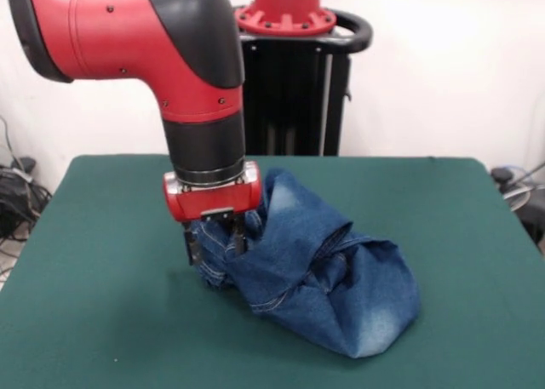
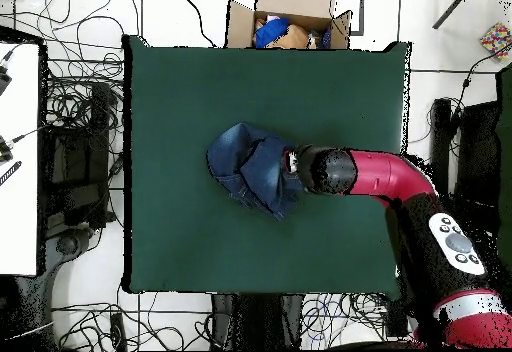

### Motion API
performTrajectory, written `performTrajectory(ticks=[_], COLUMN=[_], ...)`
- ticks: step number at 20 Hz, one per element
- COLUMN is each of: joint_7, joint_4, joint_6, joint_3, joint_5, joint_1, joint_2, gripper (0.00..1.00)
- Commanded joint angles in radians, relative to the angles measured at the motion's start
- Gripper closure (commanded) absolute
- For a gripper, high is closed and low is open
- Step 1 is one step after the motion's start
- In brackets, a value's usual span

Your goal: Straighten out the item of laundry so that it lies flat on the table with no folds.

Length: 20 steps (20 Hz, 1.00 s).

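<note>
The item of laundry [image 1: 324, 278], a pair of blue denim jeans, lies bunched in a rumpled heap with many folds near the middle of the table [image 1: 94, 321]. My gripper [image 1: 215, 243] points straight down at the heap's left end, and denim fills the gap between its fingers [image 1: 192, 246], so it is shut on a raised fold. Seen from overhead, the jeans [image 2: 248, 168] form a compact lump on the green table [image 2: 180, 88]. There the arm's wrist [image 2: 325, 171] covers the heap's right edge and hides the gripper.
Broad green cloth surrounds the heap on all sides. A cardboard box [image 2: 290, 23] with items in it sits beyond the table's top edge in the overhead view. Cables [image 2: 70, 108] lie on the floor to the left. The black pedestal [image 1: 294, 91] stands behind the table.
</note>
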Motion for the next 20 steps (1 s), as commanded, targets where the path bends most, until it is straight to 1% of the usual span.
performTrajectory(ticks=[1, 5, 9, 10, 12, 13, 14, 16, 20], joint_7=[-0.065, -0.019, -0.007, -0.005, 0.018, 0.029, 0.036, 0.055, 0.059], joint_4=[-0.047, -0.012, -0.001, 0.021, 0.093, 0.109, 0.112, 0.089, -0.004], joint_6=[0.009, -0.033, -0.023, -0.009, 0.012, 0.021, 0.027, 0.015, -0.003], joint_3=[-0.011, -0.022, -0.014, -0.008, 0.0, 0.001, 0.0, -0.011, -0.014], joint_5=[-0.095, -0.121, -0.127, -0.118, -0.093, -0.084, -0.079, -0.089, -0.105], joint_1=[0.007, 0.019, 0.024, 0.021, 0.024, 0.034, 0.041, 0.063, 0.098], joint_2=[0.03, 0.03, 0.022, -0.006, -0.089, -0.117, -0.125, -0.103, -0.001], gripper=[0.0, 0.0, 0.0, 0.0, 0.0, 0.0, 0.0, 0.0, 0.0])
